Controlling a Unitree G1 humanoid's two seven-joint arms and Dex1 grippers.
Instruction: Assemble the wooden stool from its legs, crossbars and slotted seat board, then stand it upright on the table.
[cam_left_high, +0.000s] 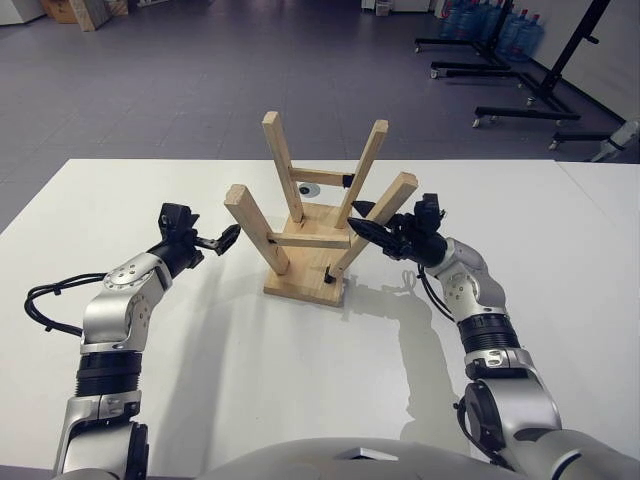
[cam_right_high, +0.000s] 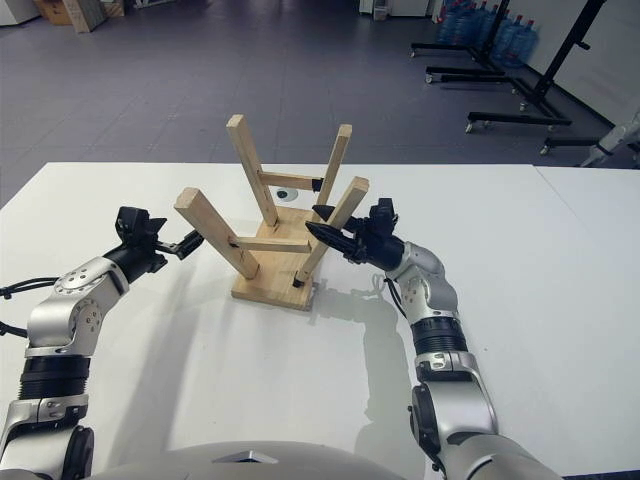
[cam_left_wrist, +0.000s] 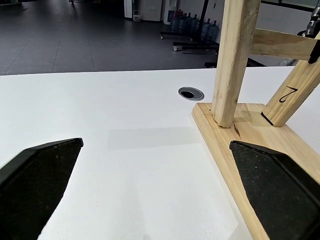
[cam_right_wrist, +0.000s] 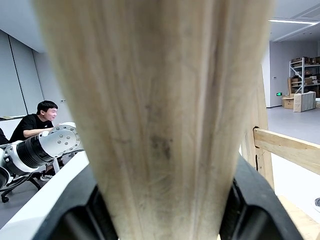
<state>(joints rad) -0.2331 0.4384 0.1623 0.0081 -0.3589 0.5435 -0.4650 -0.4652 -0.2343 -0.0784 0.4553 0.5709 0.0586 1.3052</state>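
Note:
The wooden stool stands upside down on the white table (cam_left_high: 200, 360), its seat board (cam_left_high: 305, 285) flat on the surface and its legs splayed upward. Crossbars (cam_left_high: 310, 240) join the legs. My right gripper (cam_left_high: 365, 228) is shut on the near right leg (cam_left_high: 388, 210), about halfway up; the right wrist view has that leg (cam_right_wrist: 160, 125) close between the pads. My left gripper (cam_left_high: 228, 238) is open just left of the near left leg (cam_left_high: 252, 225), apart from it. In the left wrist view its fingers (cam_left_wrist: 270, 185) stand wide apart, with the seat board (cam_left_wrist: 250, 135) and one leg (cam_left_wrist: 235, 60) ahead.
A round grommet hole (cam_left_high: 309, 189) lies in the table behind the stool. The table's far edge runs just beyond it, with open floor past that. Black wheeled stands (cam_left_high: 530, 95) and water bottles (cam_left_high: 495, 20) are far off at the back right.

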